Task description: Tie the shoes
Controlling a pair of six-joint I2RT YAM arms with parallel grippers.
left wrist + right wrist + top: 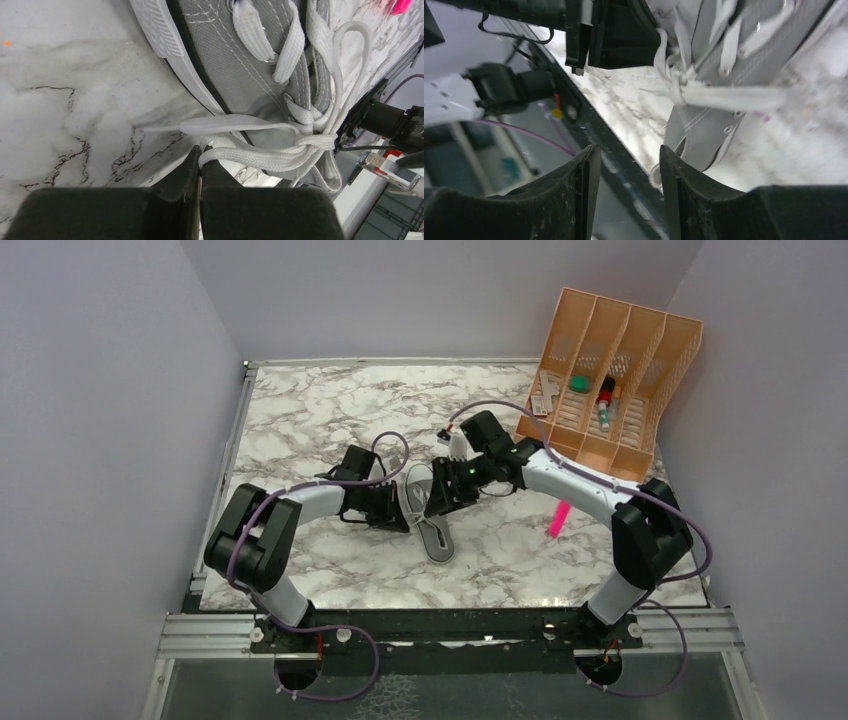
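A small grey sneaker (436, 530) with white laces lies mid-table between both grippers. In the left wrist view the shoe (235, 55) fills the top, with a knot (320, 142) at its laces. My left gripper (201, 152) is shut on a white lace loop (250, 156) that runs from that knot. It sits just left of the shoe in the top view (400, 512). My right gripper (630, 155) is open with nothing between its fingers. It hovers near the shoe (744, 50) and the knot (676, 87), and stands over the shoe in the top view (442, 495).
An orange compartment organizer (640, 335) holding small items stands at the back right. A pink object (558, 518) lies on the marble table right of the shoe. The black frame rail (450, 625) runs along the near edge.
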